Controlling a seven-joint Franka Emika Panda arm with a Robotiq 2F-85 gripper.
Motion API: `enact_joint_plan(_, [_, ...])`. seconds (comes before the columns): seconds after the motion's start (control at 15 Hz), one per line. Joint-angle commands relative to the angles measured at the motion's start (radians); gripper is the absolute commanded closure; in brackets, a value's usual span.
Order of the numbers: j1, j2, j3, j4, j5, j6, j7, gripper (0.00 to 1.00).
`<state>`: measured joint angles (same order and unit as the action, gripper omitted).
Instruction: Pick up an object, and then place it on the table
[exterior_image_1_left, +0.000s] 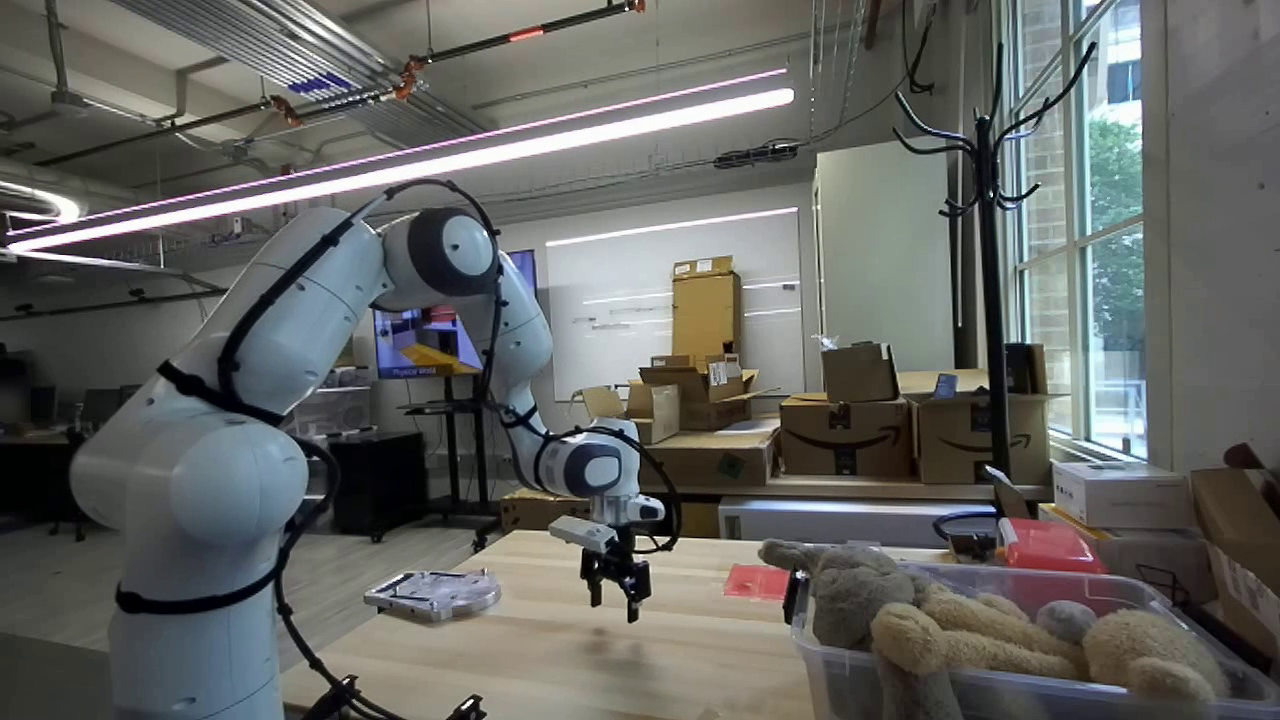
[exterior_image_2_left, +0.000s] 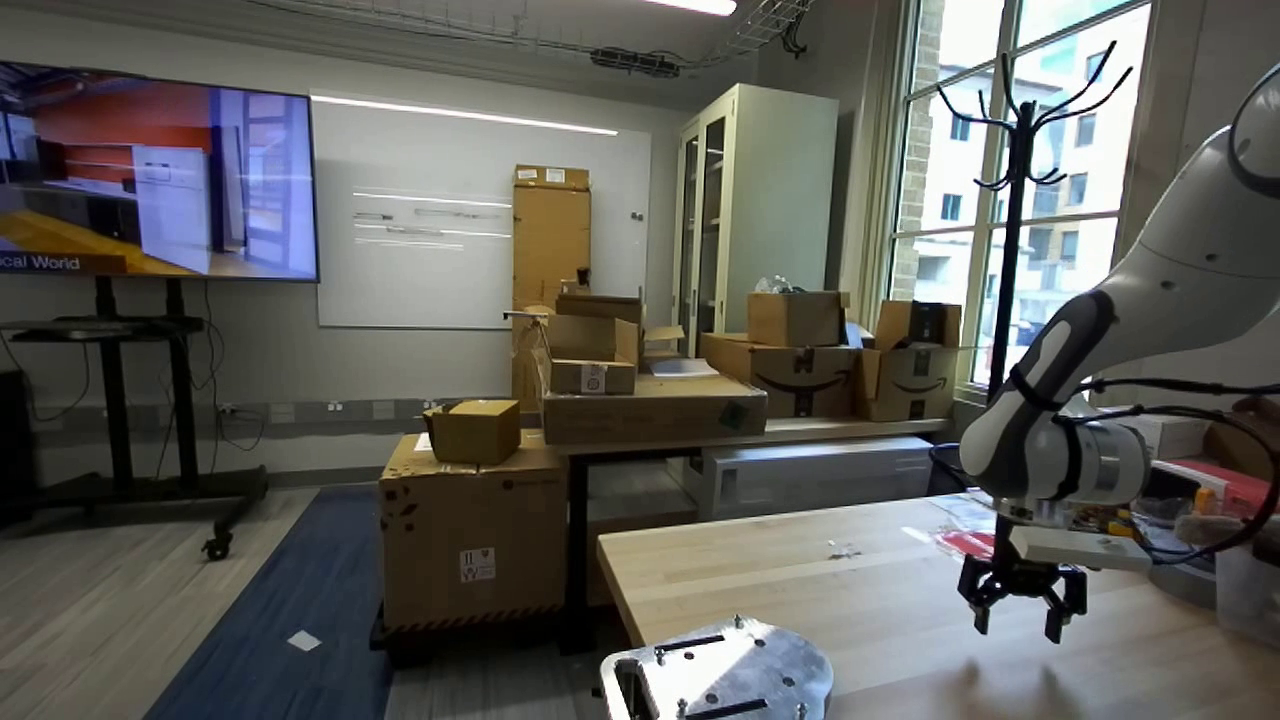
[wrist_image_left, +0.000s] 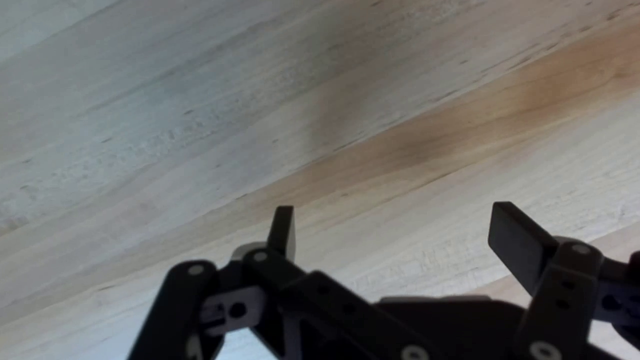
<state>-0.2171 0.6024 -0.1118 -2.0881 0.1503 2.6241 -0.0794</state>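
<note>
Smooth wooden table (exterior_image_1_left: 480, 655), matt end effector (exterior_image_2_left: 1018, 630), shiny metal plate (exterior_image_2_left: 742, 674), fuzzy plush toys (exterior_image_1_left: 1010, 653), clear plastic bin (exterior_image_1_left: 843, 688)

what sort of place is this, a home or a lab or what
Most likely a robotics lab or workroom: a robot arm extends over a wooden table, a large whiteboard is on the wall, and cardboard boxes are piled behind.

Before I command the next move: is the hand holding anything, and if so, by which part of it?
Nothing is held: the hand hangs open above the table, and the wrist view shows only wood between its parted fingers.
</note>
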Motion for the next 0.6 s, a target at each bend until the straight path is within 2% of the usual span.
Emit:
enact_joint_plan(0.0, [-0.039,0.041,0.029,0.054,0.011,0.008,-0.018,0.26])
enact_joint_plan(0.53, [-0.048,0.052,0.032,0.079,0.008,0.009,-0.015,0.89])
